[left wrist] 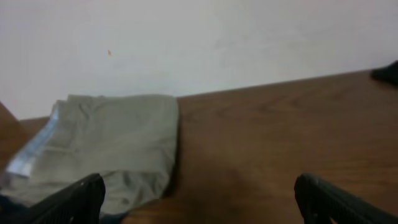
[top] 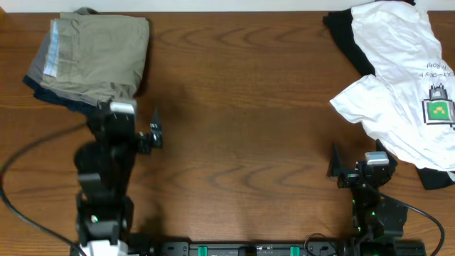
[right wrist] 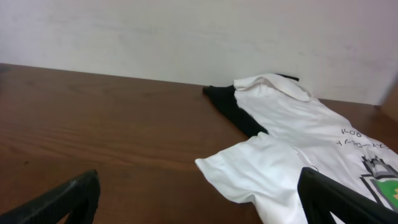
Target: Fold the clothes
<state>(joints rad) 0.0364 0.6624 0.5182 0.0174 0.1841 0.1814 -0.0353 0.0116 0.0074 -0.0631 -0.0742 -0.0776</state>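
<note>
We noted the shorts lying folded at the table's far left corner. The white T-shirt lay rumpled at far right, partly covering a black garment. The left gripper and right gripper both stood wide open, holding nothing, apart from the clothes.

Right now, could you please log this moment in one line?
shorts: folded, left | T-shirt: unfolded, right, on black garment | left claw: open | right claw: open
</note>
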